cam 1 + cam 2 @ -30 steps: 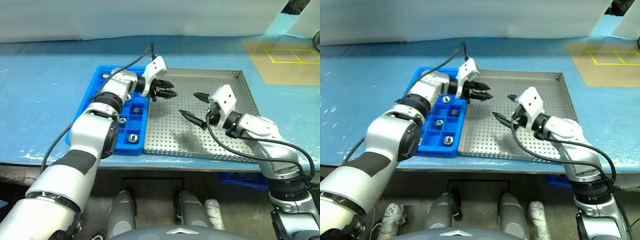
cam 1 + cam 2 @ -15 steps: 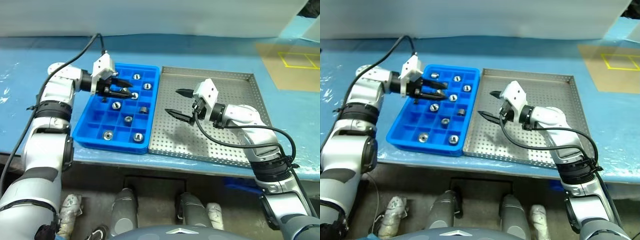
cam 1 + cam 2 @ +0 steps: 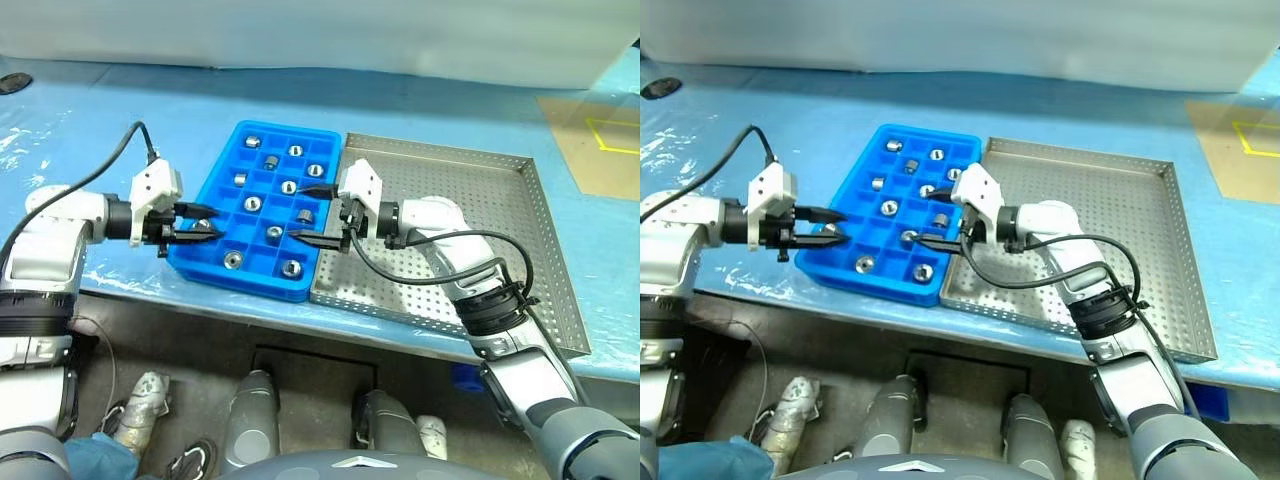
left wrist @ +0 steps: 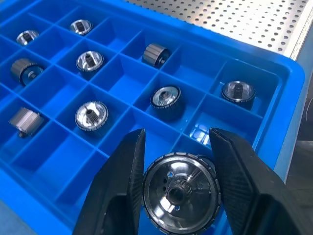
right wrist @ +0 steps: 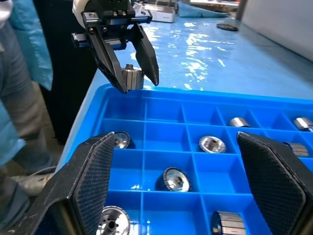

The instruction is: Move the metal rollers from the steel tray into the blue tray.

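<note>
Now left pincer [image 3: 195, 225] pinching a metal roller [image 4: 181, 192] hangs just off the blue tray [image 3: 222, 176] edge; right pincer [image 3: 318, 212] spread.

- The blue tray [image 3: 218, 205] lies left of the steel tray [image 3: 480, 225], touching it.
- Metal rollers [image 3: 274, 232] sit singly in its compartments.
- My left gripper [image 3: 203, 221] hangs at its left edge; my right gripper [image 3: 318, 211] over its right side.
</note>
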Available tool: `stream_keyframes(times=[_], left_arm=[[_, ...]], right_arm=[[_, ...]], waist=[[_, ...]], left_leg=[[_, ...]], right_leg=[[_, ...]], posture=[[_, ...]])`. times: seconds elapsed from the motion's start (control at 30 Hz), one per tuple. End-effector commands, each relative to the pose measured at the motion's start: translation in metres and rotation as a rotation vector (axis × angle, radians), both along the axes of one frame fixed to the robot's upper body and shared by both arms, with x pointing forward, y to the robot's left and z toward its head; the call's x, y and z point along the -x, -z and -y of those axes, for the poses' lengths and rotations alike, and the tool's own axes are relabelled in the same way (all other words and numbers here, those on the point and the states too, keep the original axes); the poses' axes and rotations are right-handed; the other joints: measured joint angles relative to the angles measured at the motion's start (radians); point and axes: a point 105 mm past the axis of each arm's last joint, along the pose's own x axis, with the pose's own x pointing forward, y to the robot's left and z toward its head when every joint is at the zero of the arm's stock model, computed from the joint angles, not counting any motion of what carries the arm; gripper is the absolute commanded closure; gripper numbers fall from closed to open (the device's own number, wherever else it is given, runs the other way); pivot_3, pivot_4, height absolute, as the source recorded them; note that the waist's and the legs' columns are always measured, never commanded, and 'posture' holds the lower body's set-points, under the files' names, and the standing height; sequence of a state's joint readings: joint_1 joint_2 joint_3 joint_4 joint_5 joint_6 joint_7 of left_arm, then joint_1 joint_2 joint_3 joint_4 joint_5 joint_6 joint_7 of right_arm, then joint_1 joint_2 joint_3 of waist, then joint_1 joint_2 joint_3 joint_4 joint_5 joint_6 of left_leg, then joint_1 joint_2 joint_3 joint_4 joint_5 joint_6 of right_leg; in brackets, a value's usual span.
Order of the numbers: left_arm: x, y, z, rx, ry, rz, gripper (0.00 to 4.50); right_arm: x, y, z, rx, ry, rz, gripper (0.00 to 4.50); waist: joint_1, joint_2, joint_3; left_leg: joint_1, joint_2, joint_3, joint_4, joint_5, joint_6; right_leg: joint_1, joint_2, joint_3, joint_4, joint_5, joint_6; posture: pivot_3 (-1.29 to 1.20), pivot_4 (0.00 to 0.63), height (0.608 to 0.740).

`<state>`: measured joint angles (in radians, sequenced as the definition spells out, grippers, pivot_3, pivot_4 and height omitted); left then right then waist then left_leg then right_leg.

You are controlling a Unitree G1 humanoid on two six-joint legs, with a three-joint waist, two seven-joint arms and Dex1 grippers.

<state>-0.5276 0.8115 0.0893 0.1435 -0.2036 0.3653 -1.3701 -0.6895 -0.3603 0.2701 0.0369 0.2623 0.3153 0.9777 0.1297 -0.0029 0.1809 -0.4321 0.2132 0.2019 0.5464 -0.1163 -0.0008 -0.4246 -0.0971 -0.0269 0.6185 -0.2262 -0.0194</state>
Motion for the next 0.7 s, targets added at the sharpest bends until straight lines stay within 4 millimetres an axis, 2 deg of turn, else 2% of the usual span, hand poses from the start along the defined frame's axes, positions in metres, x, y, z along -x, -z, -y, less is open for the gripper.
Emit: stream_keyframes(times=[0.03,0.13,0.27,0.5,0.7], left_arm=[[-0.006,-0.02,-0.009,0.003,-0.074,0.125,2.75],[-0.027,-0.028,-0.015,0.024,-0.189,0.2,2.75],[-0.028,-0.03,-0.014,0.029,-0.172,0.192,2.75],[-0.031,-0.012,-0.02,0.001,-0.186,0.124,2.75],[-0.042,-0.003,-0.037,-0.032,-0.259,0.111,2.75]], right_arm=[[0.002,-0.012,-0.004,-0.012,-0.036,0.053,0.39],[0.003,-0.01,-0.004,-0.007,-0.041,0.049,0.39],[0.004,-0.008,0.0,0.005,-0.035,0.046,0.39],[0.004,-0.006,0.007,0.007,-0.001,0.043,0.39],[0.004,-0.003,0.018,0.019,0.041,0.041,0.39]], waist=[[0.001,0.0,0.0],[0.005,0.0,0.0],[0.005,0.0,0.0],[-0.001,-0.001,0.0],[-0.003,-0.001,0.0]], left_leg=[[0.0,0.0,0.0,0.0,0.0,0.0],[0.002,0.0,-0.001,0.0,0.002,-0.003],[0.005,0.0,-0.004,-0.001,0.003,-0.006],[0.005,0.0,-0.004,-0.001,0.003,-0.005],[0.005,0.0,-0.004,-0.001,0.003,-0.005]], right_leg=[[0.0,0.001,0.0,0.001,0.0,0.0],[0.0,0.003,0.0,0.004,0.0,0.0],[0.001,0.005,0.002,0.005,0.0,0.0],[0.0,0.006,0.002,0.004,-0.001,-0.002],[0.001,0.006,0.002,0.004,-0.001,-0.002]], posture=[[0.18,0.15,0.74],[0.17,0.15,0.74],[0.16,0.15,0.74],[0.12,0.15,0.74],[0.08,0.15,0.74]])
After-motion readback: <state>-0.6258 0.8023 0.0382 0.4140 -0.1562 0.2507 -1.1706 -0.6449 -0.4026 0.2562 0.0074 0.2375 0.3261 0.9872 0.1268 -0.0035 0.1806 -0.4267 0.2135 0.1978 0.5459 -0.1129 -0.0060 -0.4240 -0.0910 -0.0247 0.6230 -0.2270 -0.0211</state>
